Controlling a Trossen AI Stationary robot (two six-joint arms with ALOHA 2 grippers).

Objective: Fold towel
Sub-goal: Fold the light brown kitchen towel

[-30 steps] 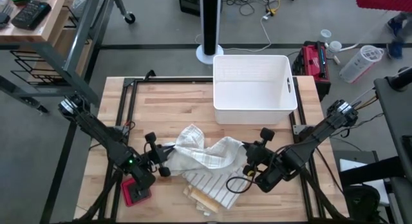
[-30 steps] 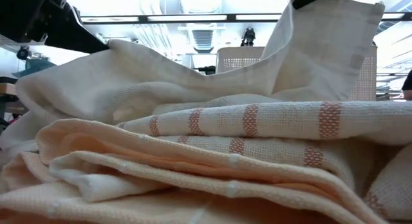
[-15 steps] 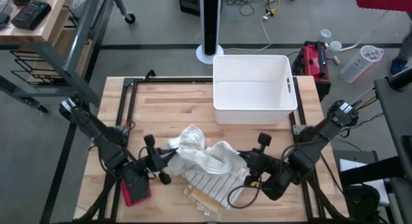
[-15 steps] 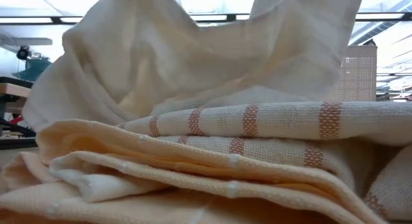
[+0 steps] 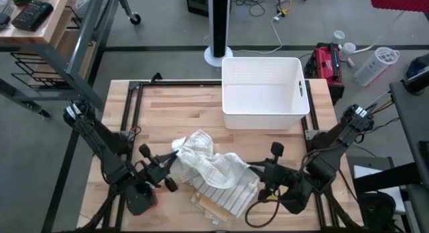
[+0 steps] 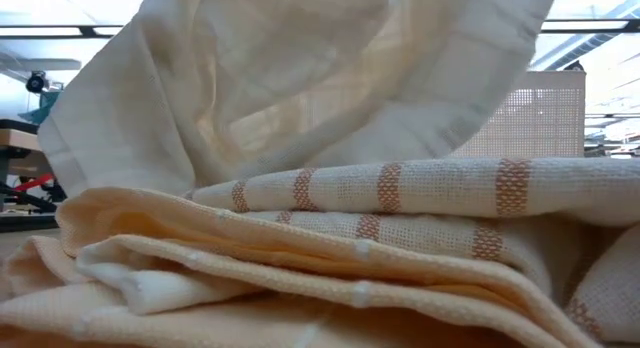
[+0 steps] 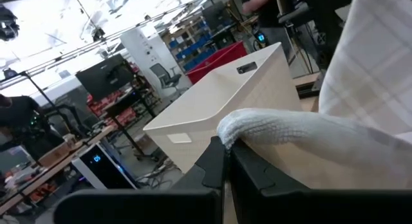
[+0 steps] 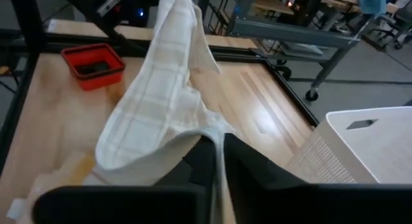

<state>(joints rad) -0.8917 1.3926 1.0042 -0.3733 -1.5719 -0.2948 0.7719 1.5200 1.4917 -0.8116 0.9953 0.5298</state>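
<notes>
While high over the table, both end effectors [image 5: 172, 163] [image 5: 253, 168] pinching towel [image 5: 211, 167] corners.

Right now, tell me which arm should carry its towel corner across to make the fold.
Probably the left. Its gripper pinches the white towel at the free outer edge. The right gripper grips its corner above the stacked towels, with less open table around it.
</notes>
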